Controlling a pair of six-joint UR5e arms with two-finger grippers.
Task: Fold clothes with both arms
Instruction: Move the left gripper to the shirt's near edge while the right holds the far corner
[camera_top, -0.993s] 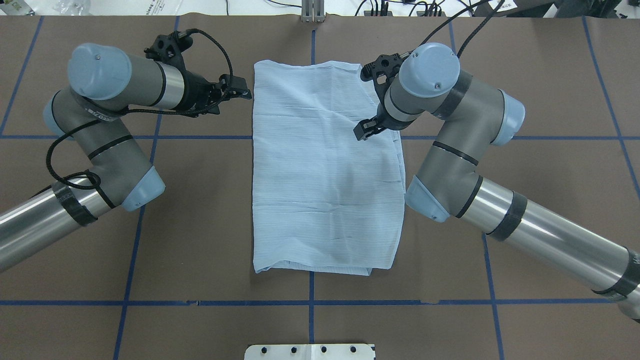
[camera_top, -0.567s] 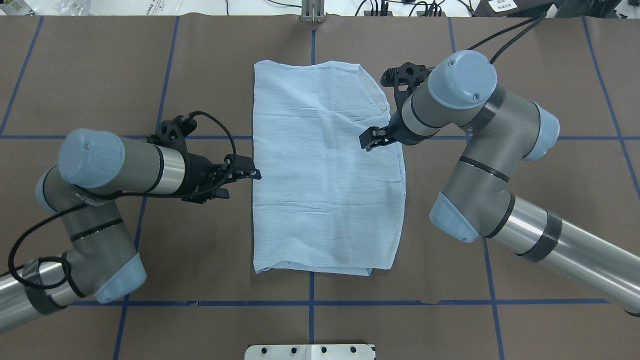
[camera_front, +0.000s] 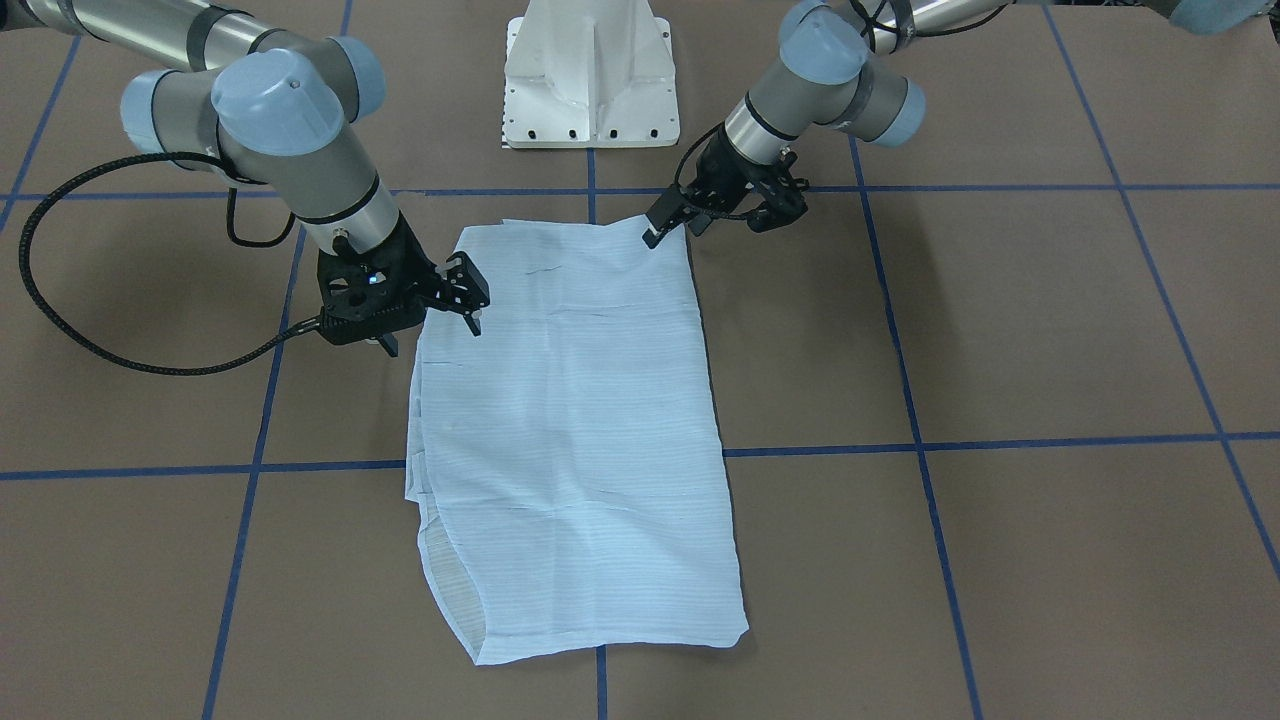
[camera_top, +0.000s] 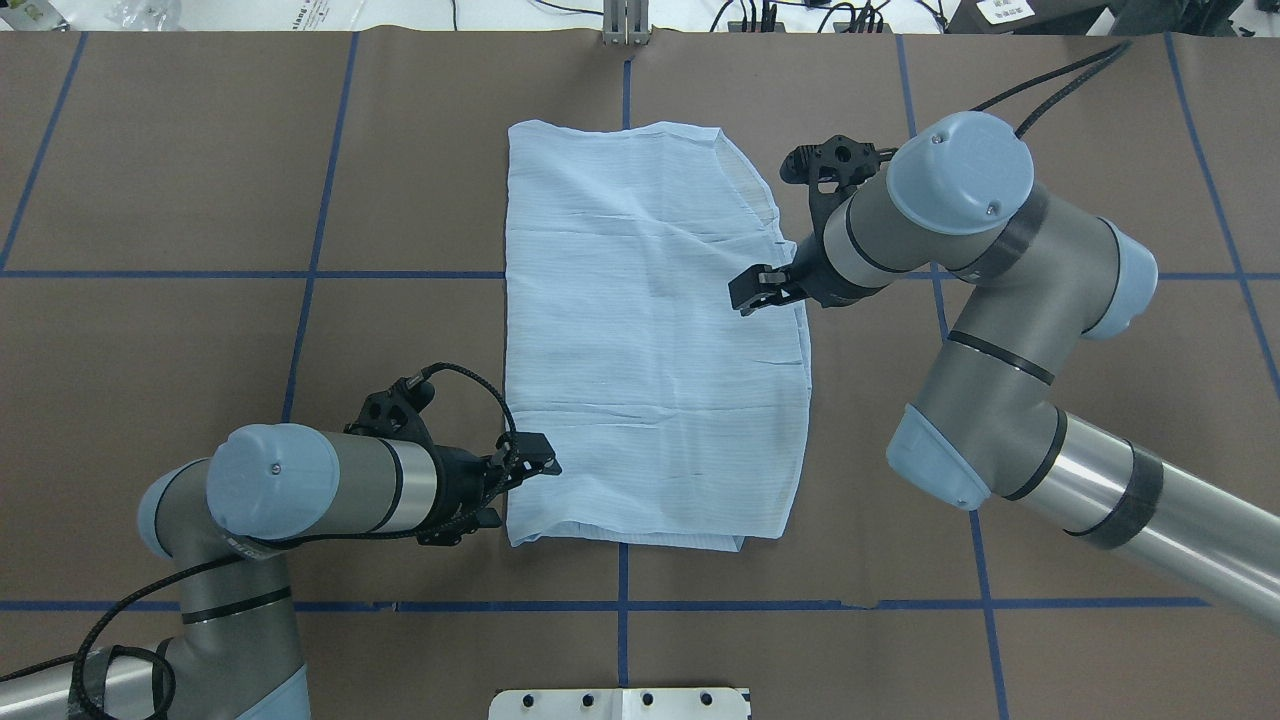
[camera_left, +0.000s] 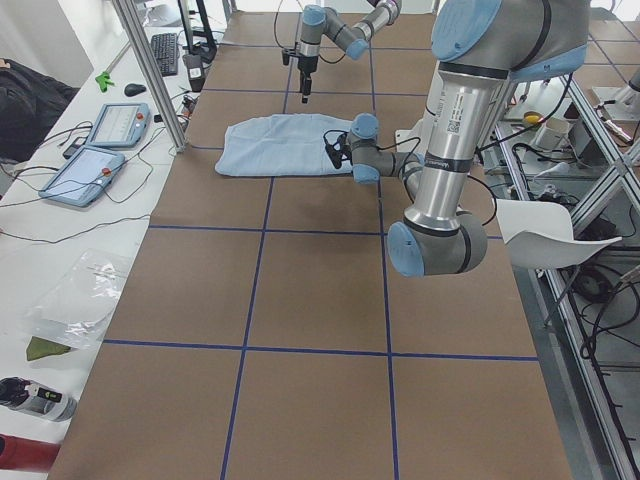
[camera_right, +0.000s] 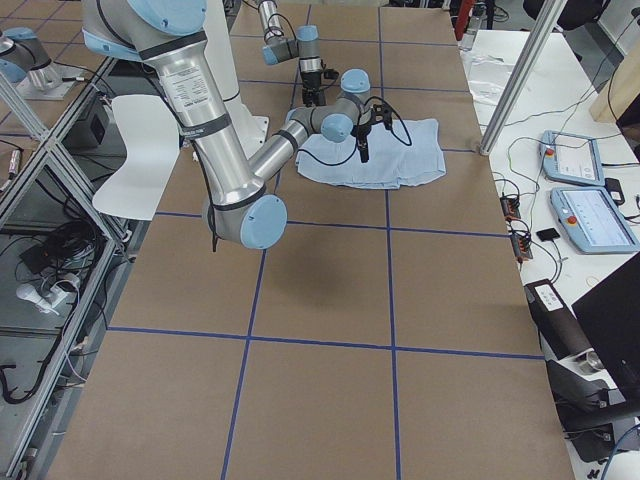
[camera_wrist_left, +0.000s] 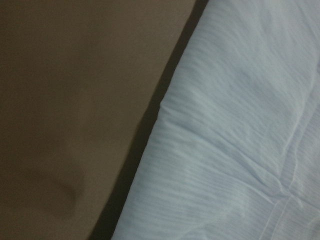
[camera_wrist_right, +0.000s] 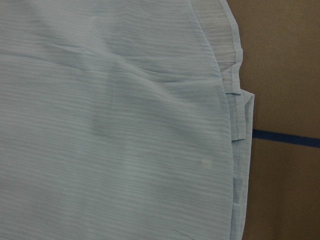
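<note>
The light-blue striped shirt (camera_top: 650, 340) (camera_front: 570, 430) lies flat on the brown table, folded into a long rectangle. My left gripper (camera_top: 537, 456) (camera_front: 668, 222) hovers at the shirt's near left corner, open and holding nothing. The left wrist view shows only the shirt's edge (camera_wrist_left: 225, 150) against the table. My right gripper (camera_top: 748, 292) (camera_front: 472, 300) hangs open over the shirt's right edge, about midway along it, with nothing between its fingers. In the right wrist view, layered shirt edges (camera_wrist_right: 235, 100) run down the frame. The collar and label are hidden.
The white pedestal base (camera_top: 620, 703) (camera_front: 590, 80) stands at the table's near edge. Blue tape lines (camera_top: 620, 605) cross the brown table. Two tablets (camera_left: 95, 150) and cables lie on a side bench past the far edge.
My left gripper has travelled along the shirt's left edge from the far corner to the near corner. My right gripper has drifted slightly right and nearer. The shirt has not moved.
</note>
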